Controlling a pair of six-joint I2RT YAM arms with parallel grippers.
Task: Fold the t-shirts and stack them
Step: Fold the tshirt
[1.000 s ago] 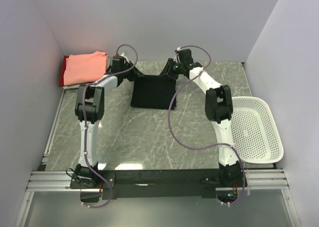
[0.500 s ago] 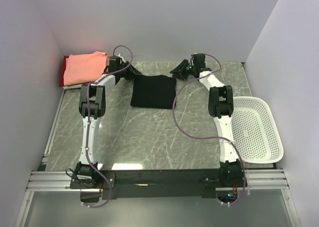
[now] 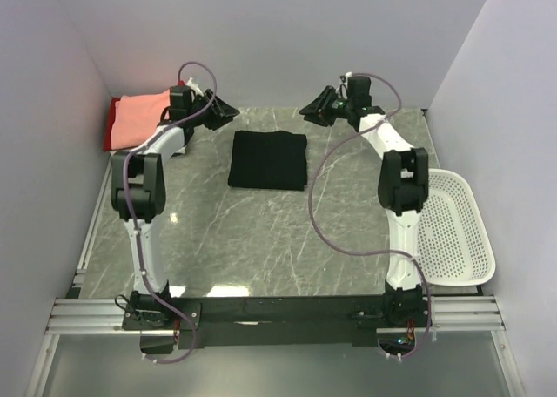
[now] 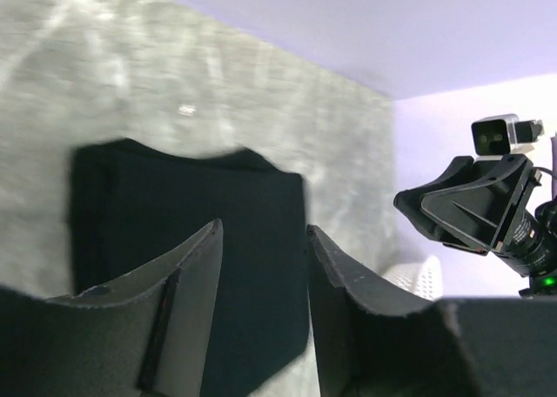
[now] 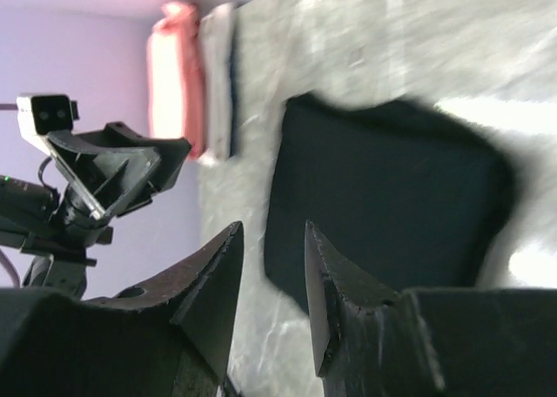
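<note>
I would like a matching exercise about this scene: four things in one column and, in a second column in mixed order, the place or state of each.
Things:
1. black t-shirt
2. salmon-pink t-shirt
3. white mesh basket
4. right gripper

Places or states:
A. at the right edge, with nothing in it
B. open, holding nothing, in the air
C. in the far left corner
D. folded, flat on the table, in the far middle

Pairs: 1-D, 2-C, 3-A, 4-B
</note>
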